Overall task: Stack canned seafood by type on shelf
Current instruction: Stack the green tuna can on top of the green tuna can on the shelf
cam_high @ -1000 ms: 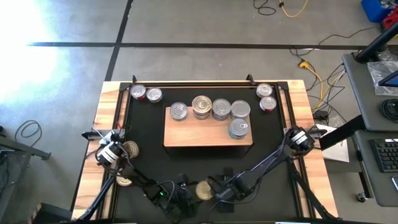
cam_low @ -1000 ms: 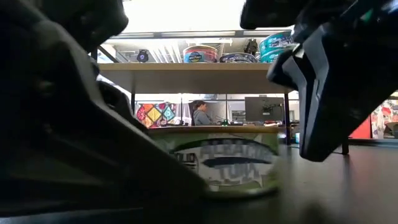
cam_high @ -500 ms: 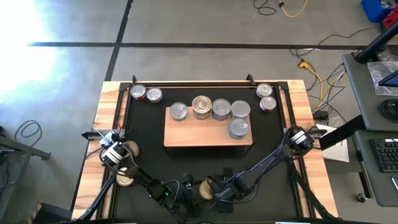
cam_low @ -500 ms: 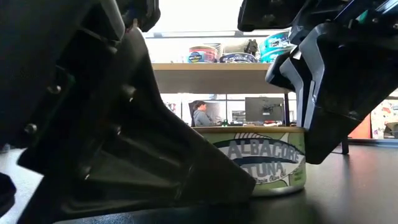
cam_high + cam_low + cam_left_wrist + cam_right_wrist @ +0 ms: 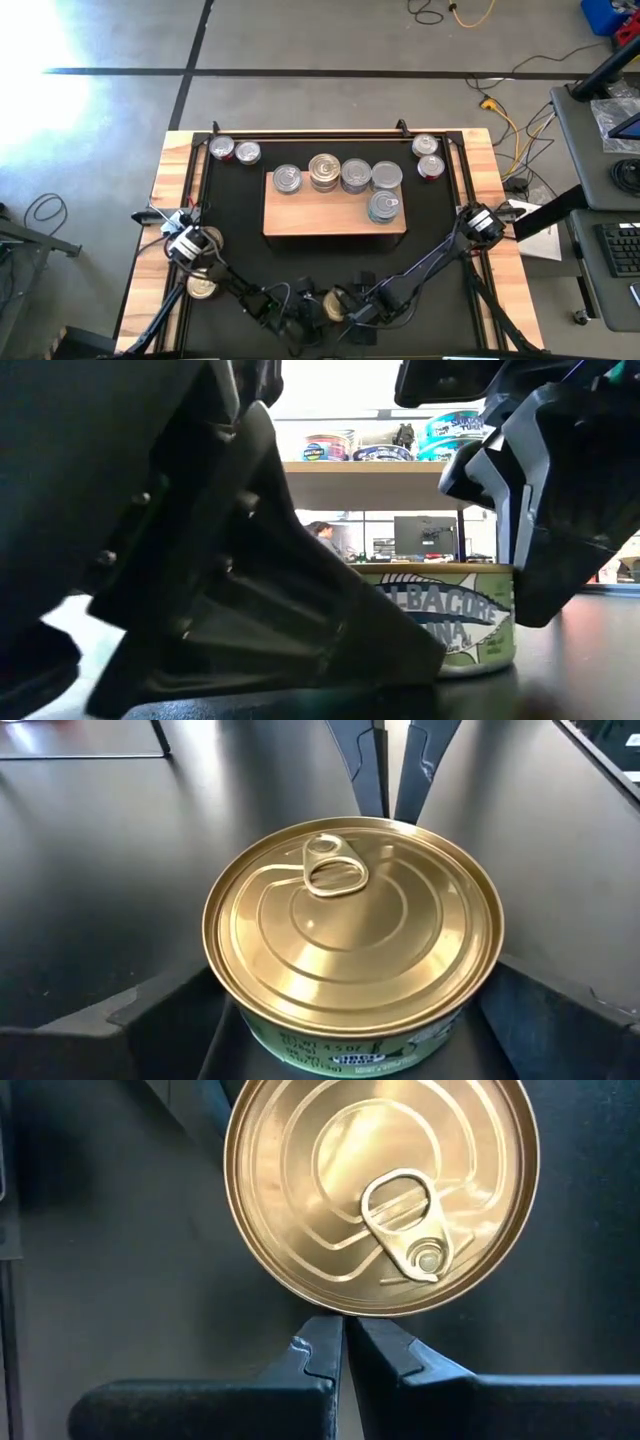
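Observation:
A gold-lidded tin of canned seafood (image 5: 337,303) with a green albacore label (image 5: 450,618) stands upright on the black mat near the table's near edge. My left gripper (image 5: 318,306) is open, and the tin stands between its fingers (image 5: 165,1015). My right gripper (image 5: 335,1342) is shut at the tin's right side. The shelf (image 5: 335,222), a pale wood board, lies mid-table. Several tins (image 5: 340,175) stand along its far edge. My left gripper reaches nearly level from the table's left, one finger (image 5: 545,1005) on each side of the tin's wall. I cannot tell whether it touches the tin. My right gripper meets the tin's rim (image 5: 330,1316) with its shut fingertips, slanting down from the right. The tin stands flat on the mat.
Loose tins stand at the mat's far left (image 5: 234,151), far right (image 5: 428,156) and left side (image 5: 203,288). Free mat lies between the shelf and the grippers. The wooden table rim (image 5: 172,190) frames the mat.
My left gripper has moved toward the table's right edge, so its open fingers now reach around the gold tin. The tin has slid a little to the right on the mat, still upright.

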